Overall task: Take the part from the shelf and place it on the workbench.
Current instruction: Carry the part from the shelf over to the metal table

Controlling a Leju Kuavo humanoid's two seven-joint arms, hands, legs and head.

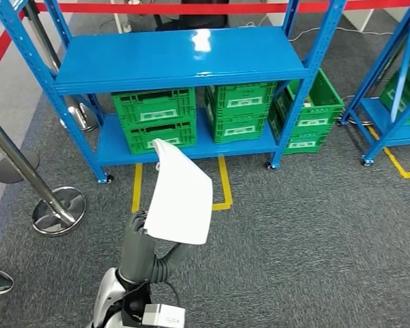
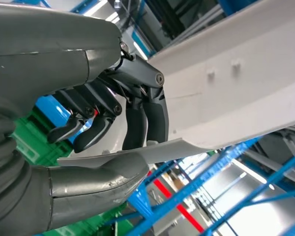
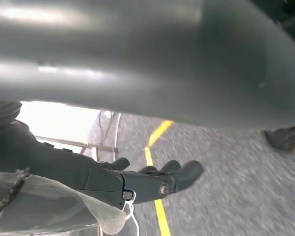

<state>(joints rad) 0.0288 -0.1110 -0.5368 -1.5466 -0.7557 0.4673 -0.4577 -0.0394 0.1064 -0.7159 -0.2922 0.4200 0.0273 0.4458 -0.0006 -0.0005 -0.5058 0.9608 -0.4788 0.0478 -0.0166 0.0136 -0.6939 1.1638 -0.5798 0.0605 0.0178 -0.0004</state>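
The left hand (image 1: 137,229) pinches one lower corner of the flat white plastic panel (image 1: 180,193), thumb under the sheet and dark fingers (image 2: 146,118) pressed on its upper face, as the left wrist view shows. The right hand (image 3: 153,179) hangs low over the grey carpet floor (image 1: 306,232), its fingers loosely extended and holding nothing.

The part is off the blue steel shelf rack (image 1: 177,58) and held in the air in front of the robot, above the carpet and between the robot and the rack's lower tier, where green plastic crates (image 1: 154,119) sit.

The panel stands nearly upright, its broad face turned toward the head camera. Its long axis seems to run from the gripped corner up and away toward the rack, leaning slightly to the robot's right, with the free top corner highest.

The main risk, as I judge it, is the grip: a large sheet held at one corner has long leverage, so a quick turn or step could pivot it in the fingers or pull it free. The far edge could also clip a rack upright if the robot swings close. No bench is visible.
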